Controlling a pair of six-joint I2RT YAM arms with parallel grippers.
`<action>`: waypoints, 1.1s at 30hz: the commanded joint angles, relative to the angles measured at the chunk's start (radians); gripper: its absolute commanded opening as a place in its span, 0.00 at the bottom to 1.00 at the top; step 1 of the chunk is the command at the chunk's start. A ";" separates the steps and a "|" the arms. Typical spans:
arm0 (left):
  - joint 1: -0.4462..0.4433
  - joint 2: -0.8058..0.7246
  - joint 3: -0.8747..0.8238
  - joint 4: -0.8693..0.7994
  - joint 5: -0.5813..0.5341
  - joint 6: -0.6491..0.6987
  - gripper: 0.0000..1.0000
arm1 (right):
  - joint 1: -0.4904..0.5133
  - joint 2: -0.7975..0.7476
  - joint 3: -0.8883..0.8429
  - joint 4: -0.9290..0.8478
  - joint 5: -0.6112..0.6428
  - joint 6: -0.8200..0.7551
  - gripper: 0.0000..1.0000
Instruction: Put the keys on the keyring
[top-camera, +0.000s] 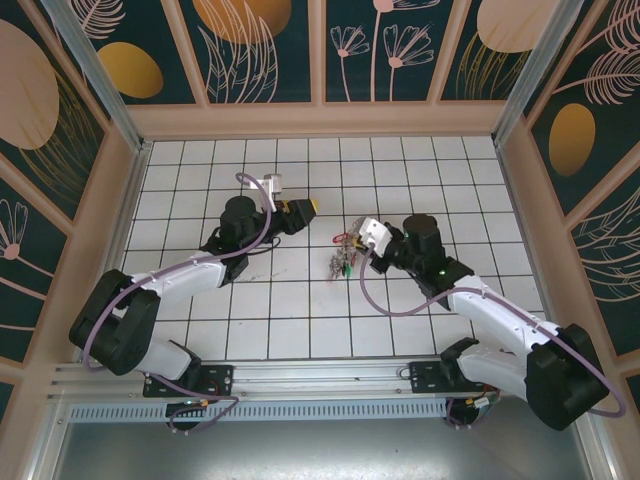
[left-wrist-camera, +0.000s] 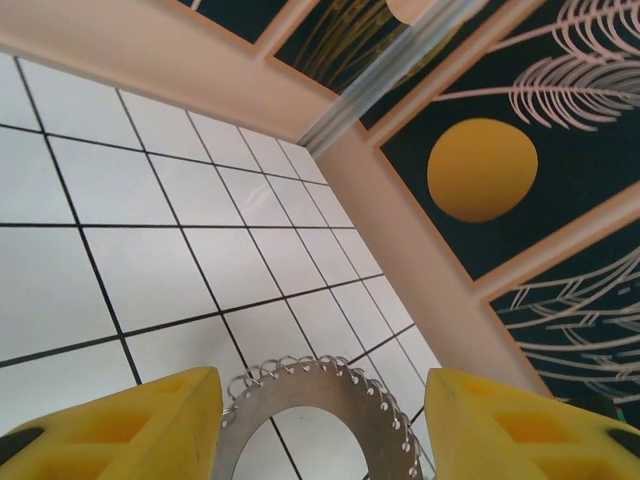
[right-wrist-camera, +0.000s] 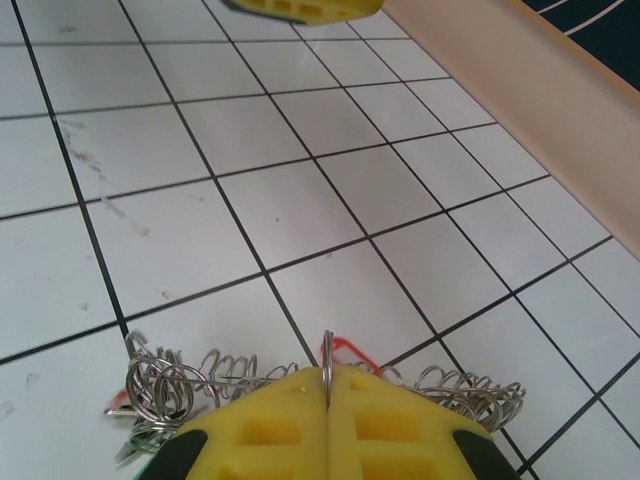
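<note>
**Only R tool loaded; keyring & keys not yet joined**
L tool (top-camera: 300, 210) looks part open & empty; the keyring (left-wrist-camera: 380, 410) seems held up off the surface (top-camera: 300, 320) by R tool. R tool (right-wrist-camera: 328, 395) is clenched on a thin small ring (right-wrist-camera: 327, 350) atop the keys (top-camera: 341, 262), mid-surface, well apart from L tool. Step, prob.: lining up to thread. Next move needs both brought together & the keyring's gap fed thru a key's loop, a fiddly, tiny target. Count: 1 keyring, 1 bunch of keys (red & green heads show; singles too small to count), 2 tools.
</note>
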 joint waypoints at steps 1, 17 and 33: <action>-0.001 0.010 0.012 0.093 0.125 0.112 0.55 | 0.012 -0.024 -0.009 0.032 0.010 -0.038 0.00; -0.003 -0.007 0.053 -0.133 0.402 0.714 0.42 | -0.114 0.062 0.033 0.057 -0.446 0.090 0.00; -0.074 0.129 0.239 -0.555 0.513 1.200 0.34 | -0.090 0.104 0.104 -0.033 -0.422 -0.064 0.00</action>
